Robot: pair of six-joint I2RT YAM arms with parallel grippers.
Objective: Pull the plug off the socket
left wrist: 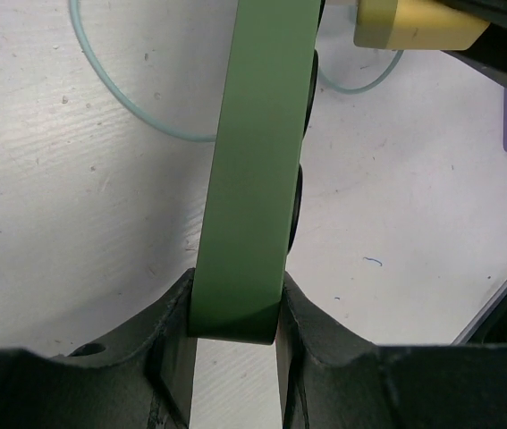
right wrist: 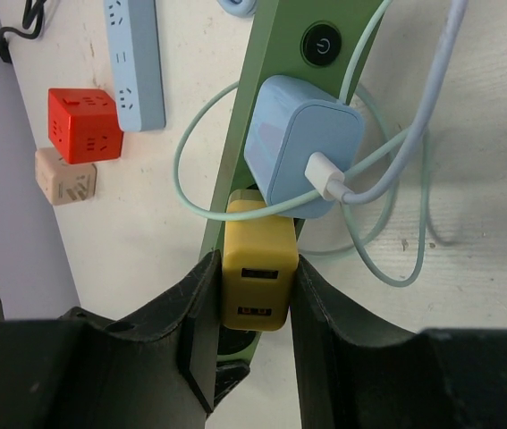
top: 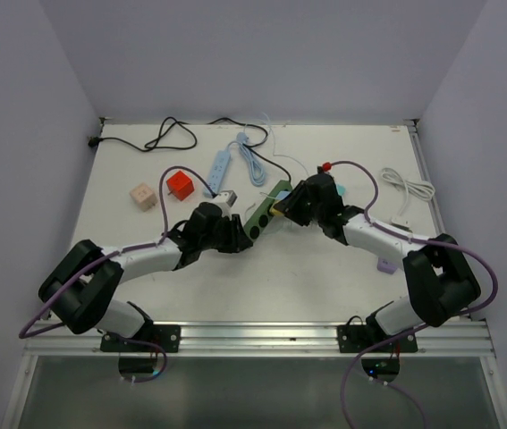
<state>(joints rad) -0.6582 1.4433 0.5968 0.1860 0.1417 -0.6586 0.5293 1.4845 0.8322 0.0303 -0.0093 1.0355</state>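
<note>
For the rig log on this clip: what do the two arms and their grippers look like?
Both match: bulky black joint housings with white links between. The left arm and right arm each trail a loose purple cable; the right one's has a small red tip. The left gripper and right gripper have matte black, blocky fingers. No markings visible.

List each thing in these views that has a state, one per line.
left end effector, shut on one end of the green power strip.
right end effector, shut on the yellow plug.
yellow plug, at the green power strip's socket face; seating unclear.
blue charger, plugged into the green power strip.
white USB cable, plugged into the blue charger.
light blue power strip, visible sockets empty.
</note>
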